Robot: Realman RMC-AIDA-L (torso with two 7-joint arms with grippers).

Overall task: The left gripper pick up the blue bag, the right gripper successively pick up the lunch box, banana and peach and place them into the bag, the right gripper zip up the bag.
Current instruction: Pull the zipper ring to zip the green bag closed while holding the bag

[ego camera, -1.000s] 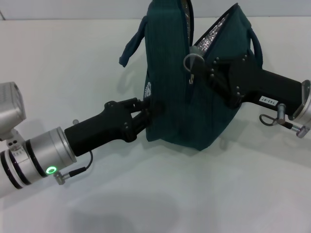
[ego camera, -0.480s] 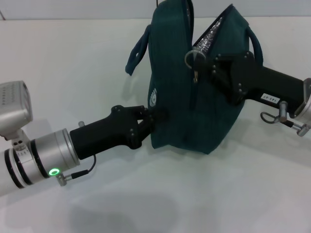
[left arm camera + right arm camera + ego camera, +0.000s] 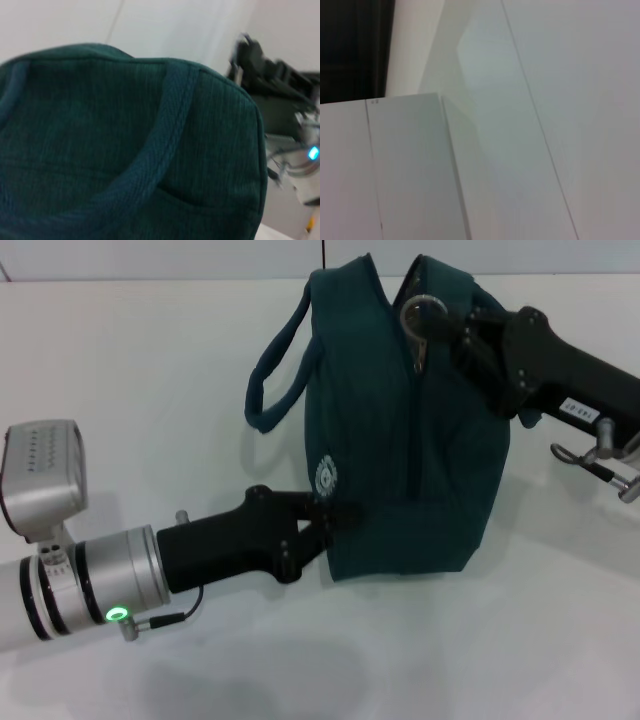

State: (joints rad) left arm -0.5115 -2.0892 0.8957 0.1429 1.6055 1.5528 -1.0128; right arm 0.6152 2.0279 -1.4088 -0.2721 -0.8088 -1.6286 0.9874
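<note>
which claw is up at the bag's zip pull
The right claw, at the ring zip pull atop the blue bag; the left claw grips the bag's lower side.

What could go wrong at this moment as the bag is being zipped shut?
1. The right claw sits at the ring zip pull near the blue bag's top; it may slip off.
2. The left claw grips only the bag's lower side, so tugging could tip or drag it.
</note>
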